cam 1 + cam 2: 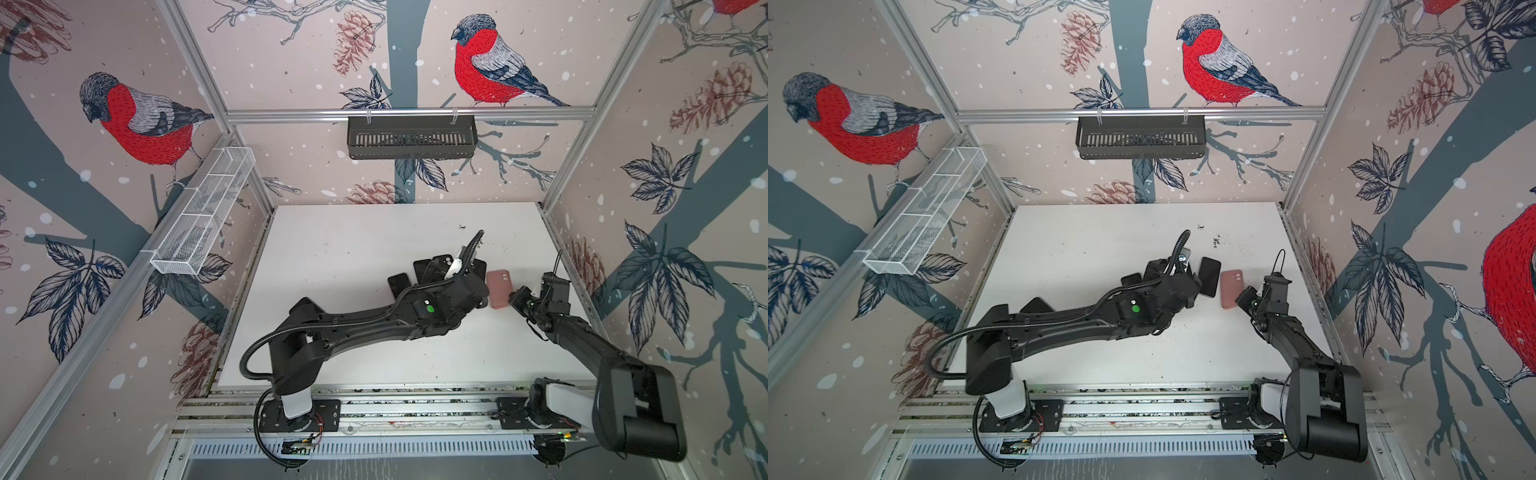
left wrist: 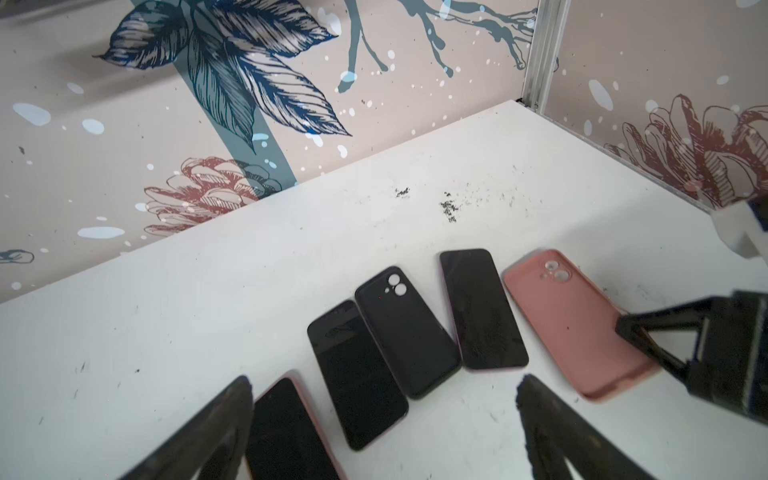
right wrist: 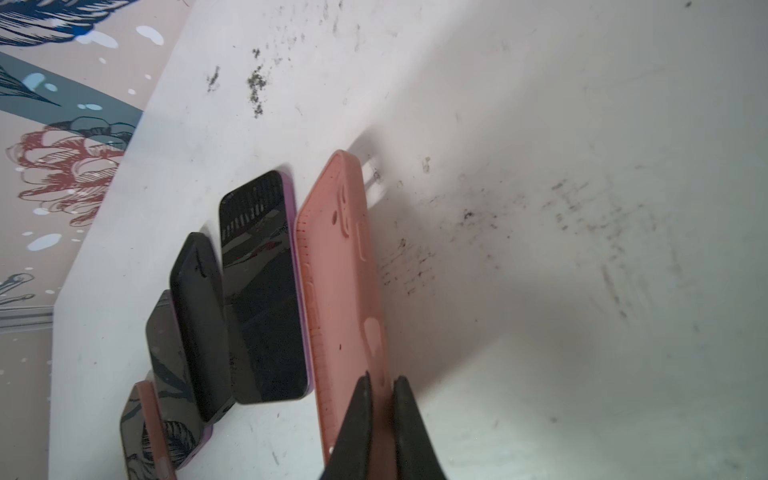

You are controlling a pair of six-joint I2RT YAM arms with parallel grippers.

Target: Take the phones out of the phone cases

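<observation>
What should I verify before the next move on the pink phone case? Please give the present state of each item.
1. Left gripper open: ok. Its fingers stand wide apart over the row of phones.
2. Right gripper shut: ok. It is at the near end of the pink matte phone case.
3. Right gripper really pinches that case's edge: cannot tell.
4. Case lies flat on the white table: no. Its right edge is raised.
5. Phone inside the case: no. Its open side faces up.
6. Case apart from the black-screened phone with a purple edge: ok. A narrow gap shows.
</observation>
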